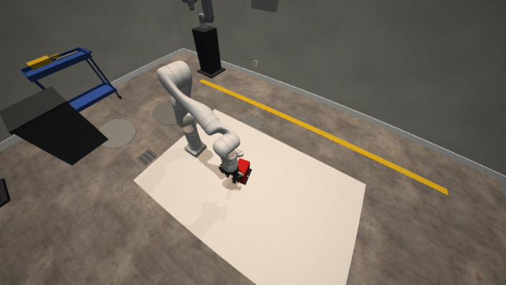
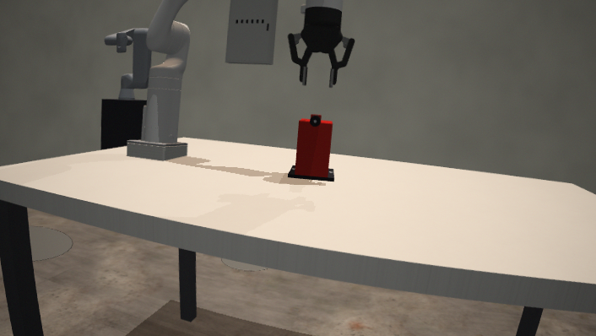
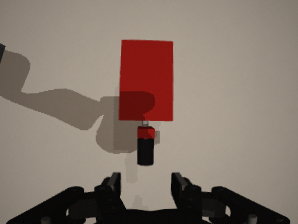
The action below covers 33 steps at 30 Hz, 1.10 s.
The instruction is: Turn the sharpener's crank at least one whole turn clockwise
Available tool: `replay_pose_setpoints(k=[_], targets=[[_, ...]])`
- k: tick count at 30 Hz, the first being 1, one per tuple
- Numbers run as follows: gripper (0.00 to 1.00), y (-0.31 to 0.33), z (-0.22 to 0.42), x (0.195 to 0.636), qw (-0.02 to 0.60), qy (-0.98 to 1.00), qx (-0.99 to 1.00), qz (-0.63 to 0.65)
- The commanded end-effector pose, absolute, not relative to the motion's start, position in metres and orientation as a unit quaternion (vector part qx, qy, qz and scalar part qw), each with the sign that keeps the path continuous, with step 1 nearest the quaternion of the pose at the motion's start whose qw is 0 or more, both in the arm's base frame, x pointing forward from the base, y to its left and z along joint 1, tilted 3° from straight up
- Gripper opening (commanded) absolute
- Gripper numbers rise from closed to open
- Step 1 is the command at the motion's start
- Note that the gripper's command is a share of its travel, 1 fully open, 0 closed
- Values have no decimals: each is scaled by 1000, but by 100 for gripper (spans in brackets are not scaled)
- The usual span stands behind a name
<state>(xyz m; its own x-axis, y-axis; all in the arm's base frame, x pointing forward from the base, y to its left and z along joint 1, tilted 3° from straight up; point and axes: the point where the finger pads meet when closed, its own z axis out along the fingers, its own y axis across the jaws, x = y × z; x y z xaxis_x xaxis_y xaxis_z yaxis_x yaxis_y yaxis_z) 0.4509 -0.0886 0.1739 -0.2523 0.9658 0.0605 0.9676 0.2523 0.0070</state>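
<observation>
The red pencil sharpener [image 2: 312,150] stands upright on its black base [image 2: 311,173] on the white table. Its black crank knob [image 2: 315,118] sits at the top of its circle, sticking out of the near face. In the wrist view the knob [image 3: 145,147] lies just below the red body [image 3: 147,80]. My gripper [image 2: 317,82] hangs straight above the knob, well clear of it, pointing down. Its fingers are half open with nothing between them. In the wrist view the fingertips straddle the line of the knob. In the top view the gripper [image 1: 234,175] is beside the sharpener [image 1: 244,171].
My arm's base [image 2: 157,149] is bolted to the table at the back left. A second arm on a black pedestal [image 1: 208,50] stands by the far wall. A blue cart [image 1: 68,75] and a dark box [image 1: 50,125] stand off the table to the left.
</observation>
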Motion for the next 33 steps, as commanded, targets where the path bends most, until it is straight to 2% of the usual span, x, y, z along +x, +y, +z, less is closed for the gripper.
replay_pose_setpoints(k=[1, 33], targets=[[53, -89, 175, 451, 21, -791, -611, -22], [53, -88, 154, 451, 21, -791, -611, -22]])
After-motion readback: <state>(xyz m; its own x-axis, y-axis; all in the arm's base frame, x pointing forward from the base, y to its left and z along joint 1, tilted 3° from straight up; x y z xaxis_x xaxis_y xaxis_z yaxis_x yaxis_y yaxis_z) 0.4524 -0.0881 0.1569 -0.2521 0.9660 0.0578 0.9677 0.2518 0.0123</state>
